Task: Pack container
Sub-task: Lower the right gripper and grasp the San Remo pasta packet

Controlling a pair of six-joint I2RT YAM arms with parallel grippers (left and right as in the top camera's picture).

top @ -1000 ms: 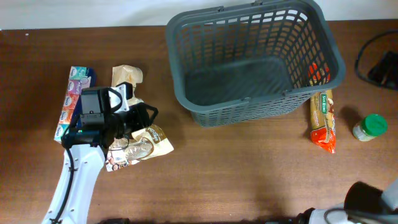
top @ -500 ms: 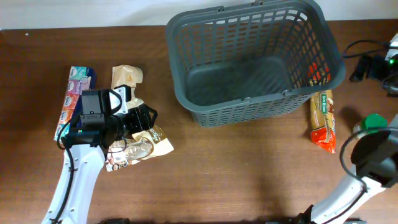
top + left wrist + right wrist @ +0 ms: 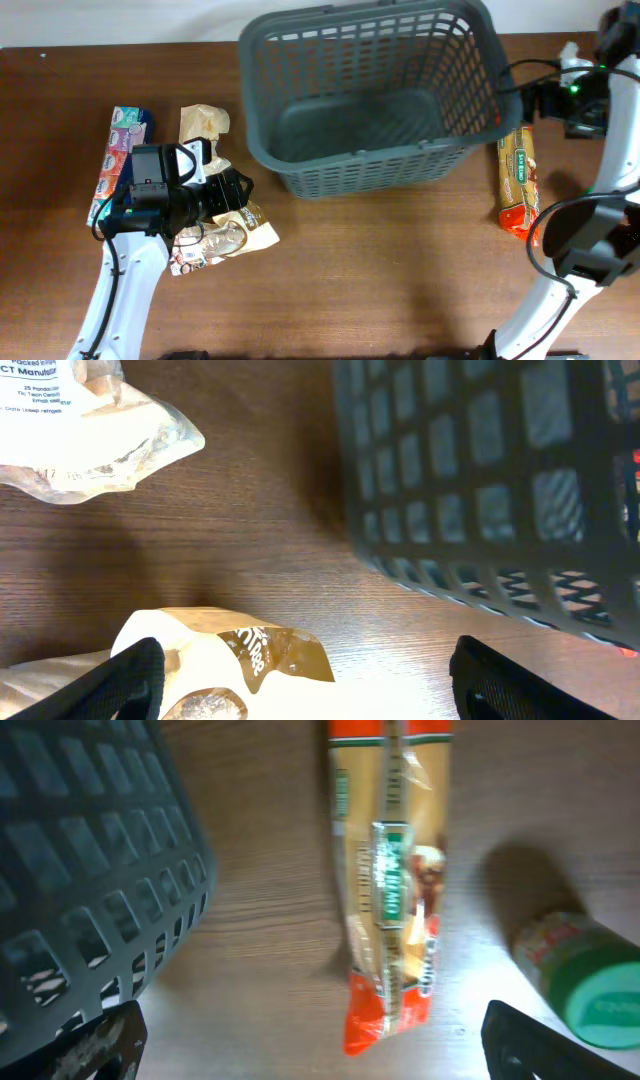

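Desk, items listed left to right. Box: colourful carton at the far left, lying flat, not packed. Clear bag: just beside the box, on the desk, not packed. Left hand: fingers spread wide, holding nothing, poised low over the pouch, a printed bag lying flat under it; no grip made. Basket: dark grey, lattice-sided, upright at the far centre of the desk, between the two groups of goods; its base shows bare, nothing inside. Packet: long, orange-ended, flat on the desk just right of the basket, outside it. Right hand: fingers wide apart, empty, above the packet. Jar: green-lidded, near the packet's right side, seen in the right wrist view only. Progress, by judgement: at the very start; nothing loaded, all five goods remain to go in.
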